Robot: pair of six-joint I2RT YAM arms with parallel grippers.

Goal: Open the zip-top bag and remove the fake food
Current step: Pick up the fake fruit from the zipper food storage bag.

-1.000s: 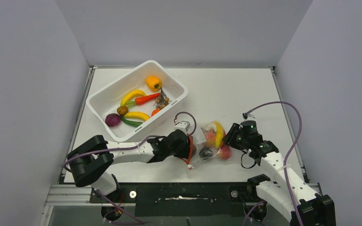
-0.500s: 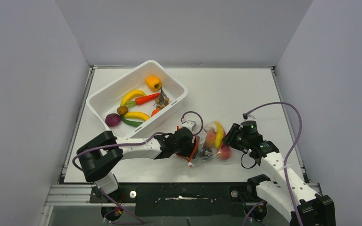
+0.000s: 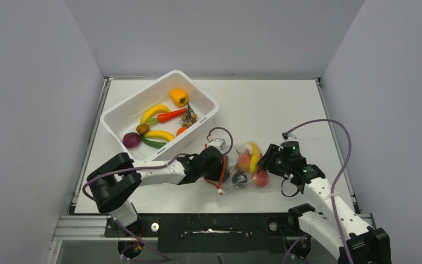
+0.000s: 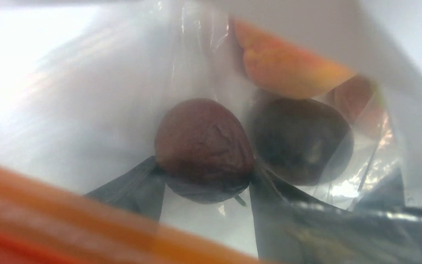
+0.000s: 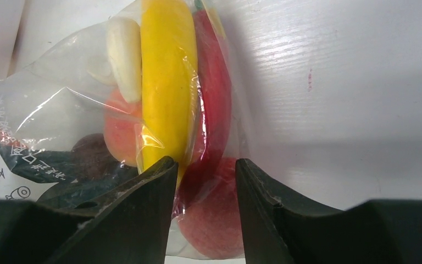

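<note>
The zip-top bag [image 3: 245,168] lies on the table between both arms, its red-orange zip strip [image 3: 221,177] at the left end. My left gripper [image 3: 225,168] is pushed inside the bag's mouth. In the left wrist view the gripper [image 4: 204,171] is shut on a dark purple plum [image 4: 203,140]; a second plum [image 4: 302,137] and a peach [image 4: 286,69] lie behind. My right gripper [image 3: 268,164] is open over the bag's right end. In the right wrist view the gripper [image 5: 203,165] has the plastic, a red chili [image 5: 214,104] and a red fruit [image 5: 211,220] between its jaws, with a yellow banana [image 5: 167,82] just left.
A white tub [image 3: 105,118] with several toy fruits and vegetables stands at the back left, close behind my left forearm. Grey walls enclose the table on three sides. A purple cable [image 3: 343,143] loops over the right arm.
My left arm has reached to the right, deeper into the bag's mouth, and the bag has shifted slightly. The right arm has hardly moved.
</note>
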